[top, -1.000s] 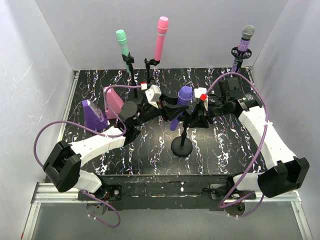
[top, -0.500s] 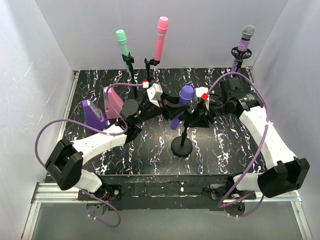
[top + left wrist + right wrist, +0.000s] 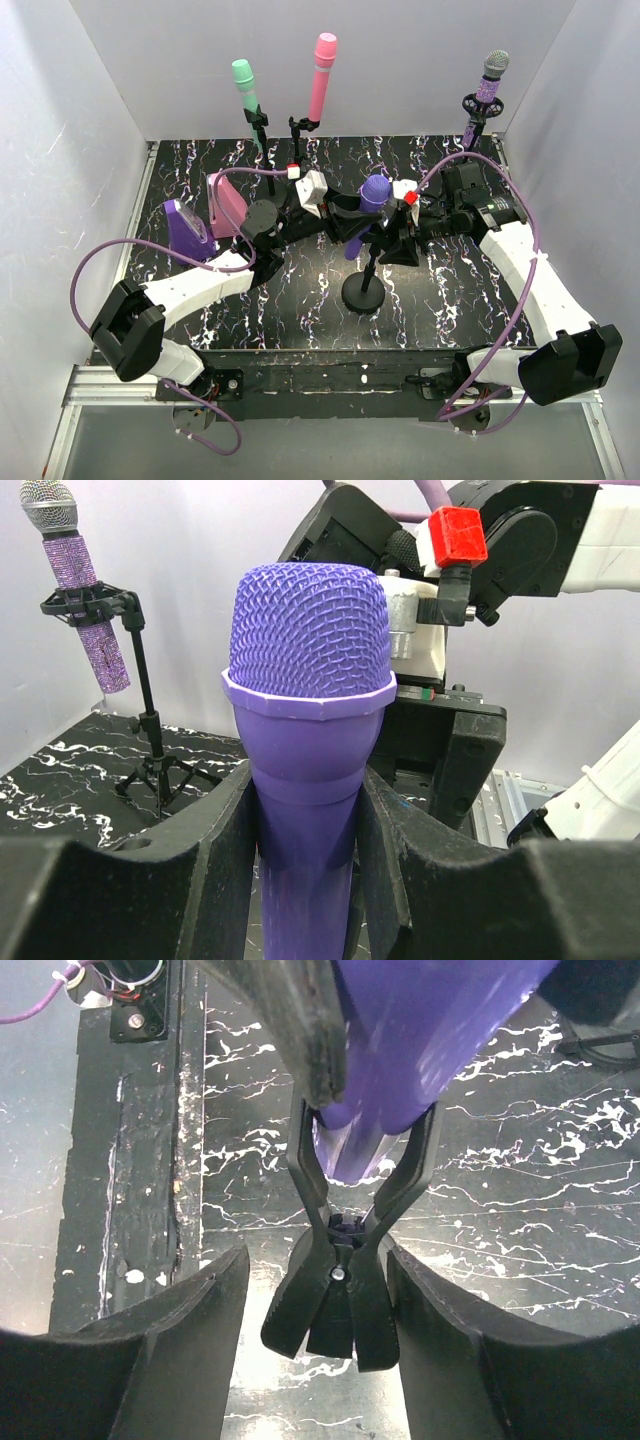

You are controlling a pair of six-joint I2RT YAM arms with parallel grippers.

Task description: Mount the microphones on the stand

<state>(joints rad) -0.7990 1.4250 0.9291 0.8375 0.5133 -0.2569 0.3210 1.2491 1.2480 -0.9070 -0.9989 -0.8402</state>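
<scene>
Clamped on the purple mic by the left gripper: one finger pressed against each side of the body, just below the mesh head. Held tilted above the middle of the table, head toward the far edge, tail slanting down toward the near edge.

Spread apart at the right gripper: fingers flanking the handles of the clip. Clear gap on one side in the right wrist view; on the other side, contact or not, cannot tell. Nothing pinched.

Tail of the purple mic seated between the two prongs of the clip, one prong along each side. Clip carried on top of the stand, round base resting near the table's middle, slightly toward the near edge.

Along the far edge, three more on their own stands, heads up:
- green mic, left of centre, leaning left.
- pink mic, near centre, almost upright.
- glitter mic, at the far right corner, also visible in the left wrist view behind the purple head.

Toward the left edge: pink wedge and purple wedge, side by side, just beyond the left arm's forearm.
</scene>
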